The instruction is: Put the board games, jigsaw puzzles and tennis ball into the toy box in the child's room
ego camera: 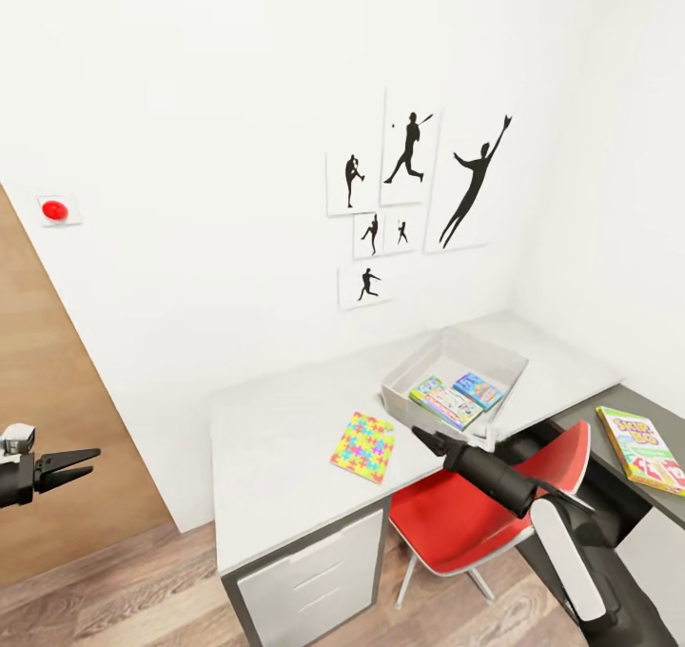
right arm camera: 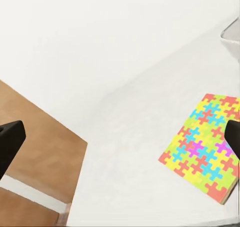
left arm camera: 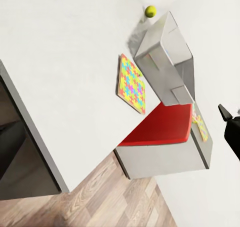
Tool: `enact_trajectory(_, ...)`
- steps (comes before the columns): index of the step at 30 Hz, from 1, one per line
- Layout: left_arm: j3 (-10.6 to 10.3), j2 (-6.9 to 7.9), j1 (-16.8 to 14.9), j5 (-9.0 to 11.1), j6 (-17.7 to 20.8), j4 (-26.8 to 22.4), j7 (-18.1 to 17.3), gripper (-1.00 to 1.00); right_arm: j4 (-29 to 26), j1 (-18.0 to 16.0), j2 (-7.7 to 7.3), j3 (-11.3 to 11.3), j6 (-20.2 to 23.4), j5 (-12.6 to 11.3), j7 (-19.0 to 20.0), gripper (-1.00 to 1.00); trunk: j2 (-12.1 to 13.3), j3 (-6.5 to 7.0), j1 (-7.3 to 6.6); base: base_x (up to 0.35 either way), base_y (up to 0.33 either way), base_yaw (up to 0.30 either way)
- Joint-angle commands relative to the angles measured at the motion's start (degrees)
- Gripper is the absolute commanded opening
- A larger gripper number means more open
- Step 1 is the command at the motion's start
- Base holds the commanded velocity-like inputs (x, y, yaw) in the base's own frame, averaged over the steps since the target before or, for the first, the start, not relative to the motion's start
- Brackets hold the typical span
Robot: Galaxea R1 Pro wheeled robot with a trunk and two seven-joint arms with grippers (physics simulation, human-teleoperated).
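Head view: the pale surface (ego camera: 276,457) runs along the wall into the corner. A puzzle (ego camera: 363,446) lies flat near the surface's front edge, above the red chair (ego camera: 476,514). The toy box (ego camera: 455,381) stands just beside it, toward the corner, and holds two flat game boxes (ego camera: 457,398) side by side. The Skip-Bo box (ego camera: 642,448) lies on the lower dark section at the far right, well apart from the toy box.

The right fingers (ego camera: 425,441) hang over the front edge between puzzle and toy box, tips wide apart, touching neither and holding nothing. In the right wrist view both dark fingertips (right arm camera: 10,142) sit at the frame's sides, with the puzzle (right arm camera: 206,146) lying between and beyond them.

The left fingers (ego camera: 74,464) are held off the surface, in front of the brown door panel (ego camera: 57,419), slightly parted and empty. The left wrist view shows the tennis ball (left arm camera: 150,10) on the surface behind the toy box (left arm camera: 165,62), near the wall.
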Motion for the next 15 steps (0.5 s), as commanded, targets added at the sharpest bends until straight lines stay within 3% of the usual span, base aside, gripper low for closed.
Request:
enact_trajectory(1,0.10,-0.01,-0.07,-0.43,0.60,-0.03,-0.41,1.00,-0.09,-0.05,0.00,0.42,0.47,-0.41,-0.84,1.00,-0.13,-0.13,0.04,0.010,0.005,0.000)
enact_trajectory(5,0.10,-0.01,-0.07,-0.43,0.58,-0.03,-0.41,1.00,-0.42,-0.05,0.31,2.83,0.49,-0.46,-6.67,1.00,-0.13,-0.13,0.04,0.005,0.003,0.000)
enact_trajectory(8,0.12,-0.01,-0.07,-0.46,0.55,-0.03,-0.41,1.00,-0.70,-0.04,1.67,4.64,0.76,-0.48,-11.85,1.00,-0.13,-0.13,0.04,0.002,0.001,0.000)
enact_trajectory(13,0.64,-0.01,-0.07,-0.48,0.52,-0.03,-0.41,1.00,-0.91,-0.82,5.47,7.16,2.58,-0.53,-20.98,1.00,-0.13,-0.13,0.04,0.000,0.000,0.000)
enact_trajectory(15,0.76,-0.01,-0.07,-0.52,0.51,-0.03,-0.41,1.00,-0.93,-2.97,7.03,7.73,5.64,-0.59,-25.38,1.00,-0.13,-0.13,0.04,0.004,0.003,0.000)
